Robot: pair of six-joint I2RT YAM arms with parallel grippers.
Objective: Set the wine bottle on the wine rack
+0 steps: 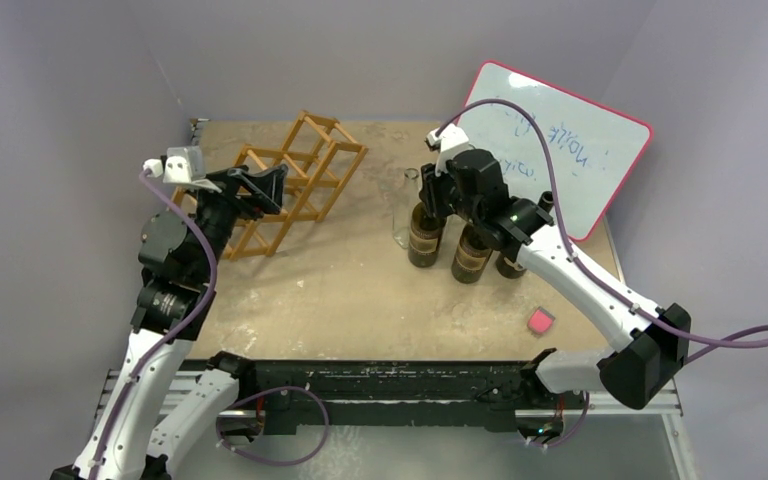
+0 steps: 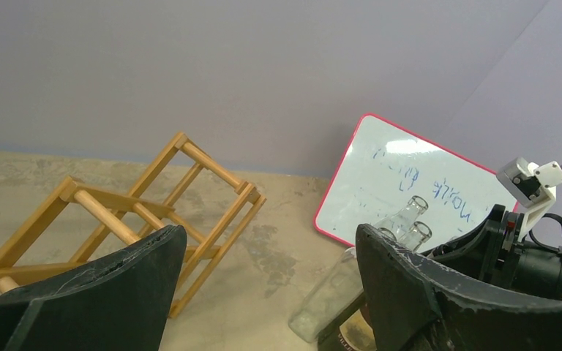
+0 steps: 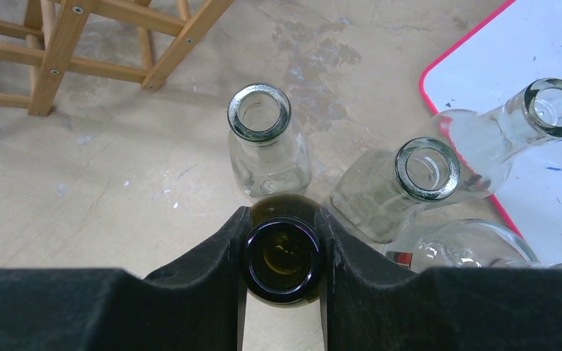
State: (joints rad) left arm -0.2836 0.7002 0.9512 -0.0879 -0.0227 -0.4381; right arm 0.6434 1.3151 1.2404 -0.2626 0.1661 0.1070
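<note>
Clutter round the grip: clear glass bottles [image 3: 263,139], open-mouthed, just beyond and right of it; red-rimmed whiteboard [image 3: 527,66] behind. Right gripper [image 3: 283,241] clamped shut on the neck of the dark wine bottle [image 3: 284,259], upright, glossy round lip between matte black pads. Left gripper [image 2: 269,248] wide open, holding nothing, just beside the wine rack [image 1: 295,180]. Stands well left of the bottle on the worn table [image 1: 340,290]: pale wooden slats, square cells.

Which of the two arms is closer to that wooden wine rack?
Left. The left arm's fingers sit open right beside the wine rack. The right arm's fingers are well away from it, shut on the neck of a dark wine bottle.
</note>
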